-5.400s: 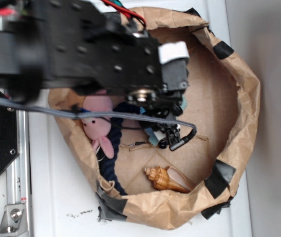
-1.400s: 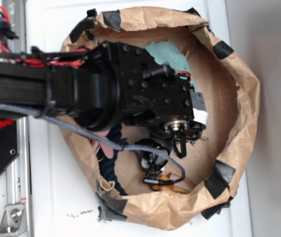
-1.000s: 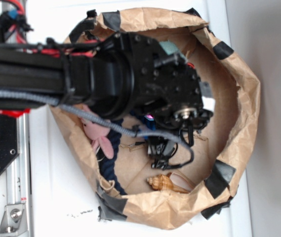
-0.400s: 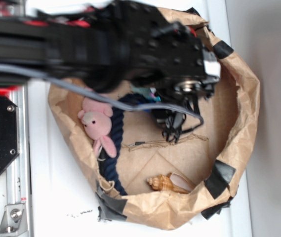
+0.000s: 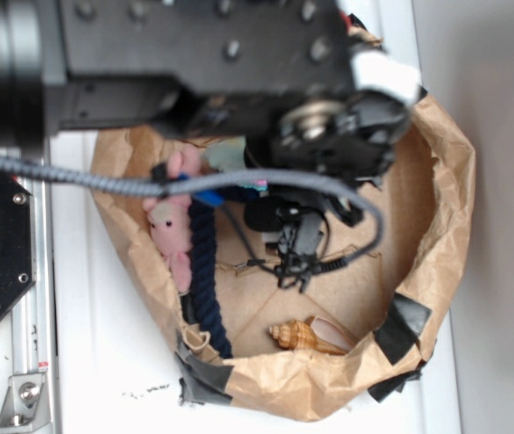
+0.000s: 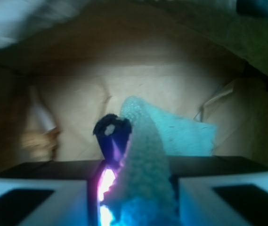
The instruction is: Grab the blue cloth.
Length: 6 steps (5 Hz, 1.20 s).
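Between the fingers of the gripper [image 6: 138, 155], as seen from the wrist camera, the blue cloth [image 6: 166, 141] is pinched: a fold of teal terry runs up from the jaws, with a dark, shiny tube-like object caught against its left side and the rest of the towel draped off to the right. The jaws are closed on the fabric. The cloth appears to hang clear of the cardboard floor below, though the blur leaves this uncertain.

From the exterior camera the gripper [image 5: 297, 240] is seen low inside the paper bag [image 5: 446, 217], under the black arm; the towel itself is mostly hidden there. The pink bunny [image 5: 173, 237] and the navy rope [image 5: 204, 276] lie along the left wall, and the shell [image 5: 303, 336] lies near the bottom edge, all apart from the tool.

The grab is judged essentially done; only securing it remains.
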Each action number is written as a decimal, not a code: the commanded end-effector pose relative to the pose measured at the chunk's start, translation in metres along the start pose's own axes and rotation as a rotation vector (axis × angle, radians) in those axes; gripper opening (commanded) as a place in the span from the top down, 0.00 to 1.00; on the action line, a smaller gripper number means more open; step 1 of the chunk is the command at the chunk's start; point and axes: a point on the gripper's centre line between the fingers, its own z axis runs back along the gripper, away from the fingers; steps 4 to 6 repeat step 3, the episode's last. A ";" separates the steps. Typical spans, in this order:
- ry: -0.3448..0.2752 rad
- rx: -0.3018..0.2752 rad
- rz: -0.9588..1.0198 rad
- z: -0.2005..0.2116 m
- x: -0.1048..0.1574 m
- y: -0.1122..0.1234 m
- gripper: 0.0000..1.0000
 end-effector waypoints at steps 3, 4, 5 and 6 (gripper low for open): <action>-0.103 0.058 -0.002 0.038 0.009 0.010 1.00; -0.103 0.058 -0.002 0.038 0.009 0.010 1.00; -0.103 0.058 -0.002 0.038 0.009 0.010 1.00; -0.103 0.058 -0.002 0.038 0.009 0.010 1.00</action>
